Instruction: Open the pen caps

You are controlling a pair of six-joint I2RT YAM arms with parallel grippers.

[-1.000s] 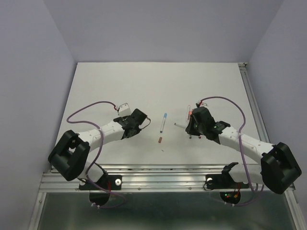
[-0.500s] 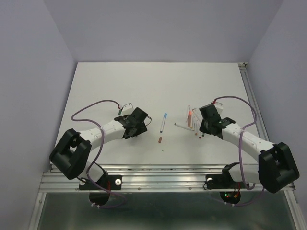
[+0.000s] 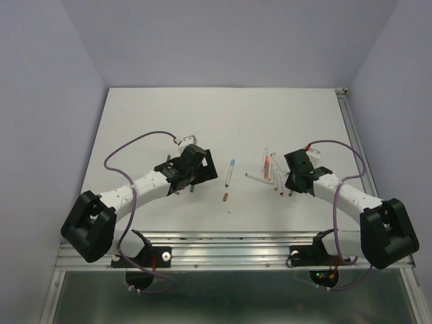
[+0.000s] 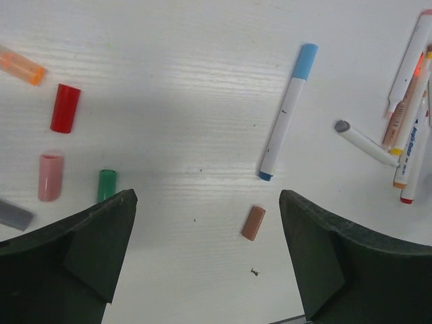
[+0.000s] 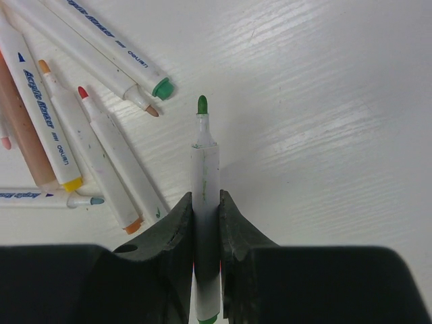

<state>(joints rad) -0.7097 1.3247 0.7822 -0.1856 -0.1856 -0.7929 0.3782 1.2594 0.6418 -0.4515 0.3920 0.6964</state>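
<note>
1. Green pen (image 5: pixel 204 169), nib bare, is clenched between the fingers of the right tool (image 5: pixel 204 206), just beside the pile (image 5: pixel 115 145) of uncapped pens on the table (image 5: pixel 324 101). Whether it touches the table I cannot tell. Let go tilted or from above, it could, I judge, roll away or smear its nib on the white top.
2. Green cap (image 4: pixel 106 185) lies loose near the left tool (image 4: pixel 206 202), which is released, jaws wide and empty. The pink cap (image 4: pixel 50 177), red cap (image 4: pixel 65 108), grey cap (image 4: pixel 13 214) and orange cap (image 4: pixel 21 65) lie close by. Being round, any of them could be scattered by a low sweep of that tool.
3. Blue pen (image 4: pixel 283 121) seems the one not yet opened: its blue cap (image 4: pixel 307 52) sits on the barrel. It lies alone mid-table, between the tools, with the brown cap (image 4: pixel 253 223) just beside its plug end. An off-centre grip on so slim a barrel could flick it aside, or pinch the brown cap along with it.
4. The caps look like short, smooth plastic cylinders, each of one colour. The pens are slim white barrels with small print and coloured end plugs, orange and red nibs showing in the pile.
</note>
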